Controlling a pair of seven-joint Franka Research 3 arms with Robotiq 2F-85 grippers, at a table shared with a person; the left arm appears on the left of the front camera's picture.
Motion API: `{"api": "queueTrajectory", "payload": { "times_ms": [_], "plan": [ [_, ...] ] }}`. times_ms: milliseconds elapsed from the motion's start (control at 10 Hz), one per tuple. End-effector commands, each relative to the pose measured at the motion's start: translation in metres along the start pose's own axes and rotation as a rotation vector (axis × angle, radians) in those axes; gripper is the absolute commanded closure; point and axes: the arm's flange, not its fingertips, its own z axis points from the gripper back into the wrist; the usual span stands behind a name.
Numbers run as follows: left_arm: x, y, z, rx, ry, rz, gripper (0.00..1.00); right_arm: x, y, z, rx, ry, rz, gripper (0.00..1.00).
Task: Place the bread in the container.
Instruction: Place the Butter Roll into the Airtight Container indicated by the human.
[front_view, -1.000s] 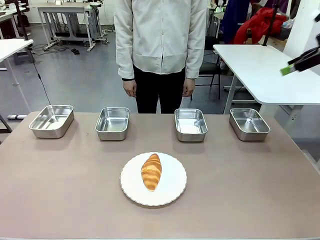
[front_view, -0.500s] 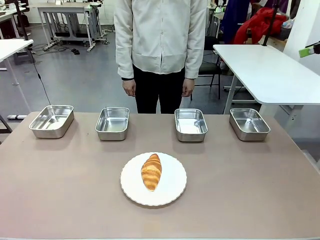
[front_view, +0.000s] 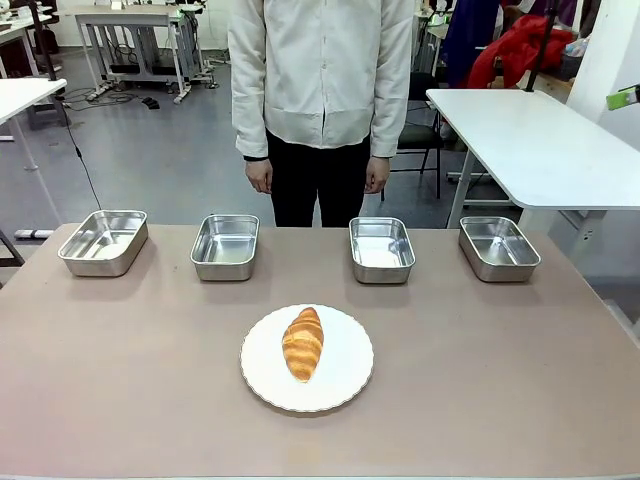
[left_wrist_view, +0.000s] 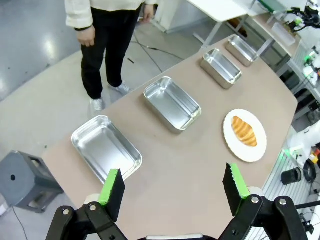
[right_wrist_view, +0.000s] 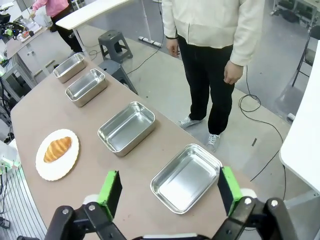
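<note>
The bread (front_view: 303, 343), a golden-brown croissant, lies on a round white plate (front_view: 345, 365) at the table's near middle. Four alike steel containers stand empty in a row beyond it: far left (front_view: 103, 241), left of middle (front_view: 225, 245), right of middle (front_view: 381, 248), far right (front_view: 498, 247). My left gripper (left_wrist_view: 173, 185) hangs open high above the table's left end, over the end tray (left_wrist_view: 106, 148), the croissant (left_wrist_view: 244, 131) farther off. My right gripper (right_wrist_view: 170, 191) is open high over the right end tray (right_wrist_view: 186, 177); the croissant (right_wrist_view: 57, 149) is far from it.
A person stands at the far side behind the two middle trays, hands (front_view: 260, 178) hanging down, away from the table. One green pad (front_view: 621, 98) of my right arm shows at the front view's upper right edge. A white table (front_view: 530, 140) stands behind on the right.
The right gripper has risen and drawn back to the right, so that just a green pad tip remains at the picture's edge. Croissant, trays and person have not moved.
</note>
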Motion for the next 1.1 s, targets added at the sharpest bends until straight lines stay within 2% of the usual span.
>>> {"api": "queueTrajectory", "payload": {
  "times_ms": [0,300,400,1000],
  "plan": [
    [-0.005,-0.011,-0.009,0.013,0.031,0.015,0.0,0.0,-0.006,-0.004,0.023,-0.023,0.02,0.0],
    [-0.002,-0.008,-0.019,0.035,0.116,0.021,0.0,-0.003,-0.002,-0.004,0.008,0.006,-0.006,0.0],
    [-0.002,-0.005,-0.012,-0.003,0.044,0.0,0.0,-0.003,-0.002,-0.004,0.008,0.006,-0.006,0.0],
    [-0.002,-0.005,-0.012,-0.003,0.044,0.0,0.0,-0.003,-0.002,-0.004,0.008,0.006,-0.006,0.0]
  ]
}}
